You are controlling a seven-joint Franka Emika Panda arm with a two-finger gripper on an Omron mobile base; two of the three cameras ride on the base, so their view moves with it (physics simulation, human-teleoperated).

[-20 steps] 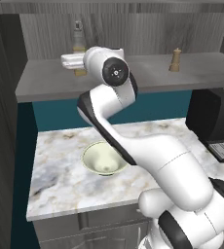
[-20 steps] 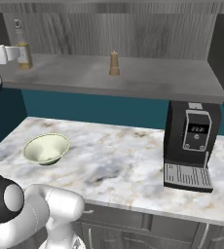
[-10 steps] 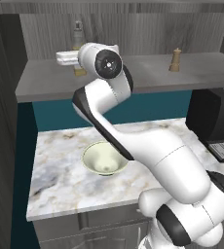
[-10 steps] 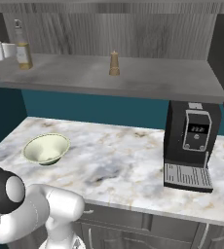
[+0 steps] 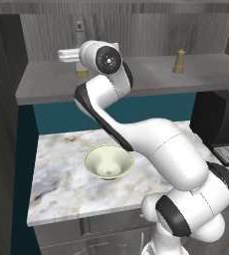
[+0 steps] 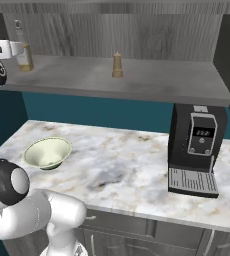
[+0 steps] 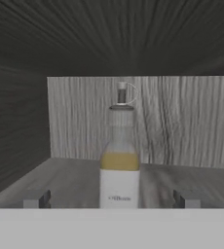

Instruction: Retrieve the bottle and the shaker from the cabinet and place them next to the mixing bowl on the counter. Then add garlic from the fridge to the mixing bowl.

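The grey wood-grain cabinet (image 6: 137,80) stands open above the veined white marble tabletop (image 6: 122,165), where the wide pale cream-green mixing bowl (image 5: 108,162) waits. By my reading, the first fetch is in hand: reaching for the slim glass bottle of amber liquid (image 7: 120,160), upright on the shelf, well apart from the small tan wooden shaker (image 6: 117,65). The gripper (image 7: 112,199) is spread fully, holding nothing, its tips still short of the bottle. Next it should advance, then close.

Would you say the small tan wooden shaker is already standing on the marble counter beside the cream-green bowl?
No, the small tan wooden shaker stands upright on the grey cabinet shelf, well above the marble counter that holds the cream-green bowl.
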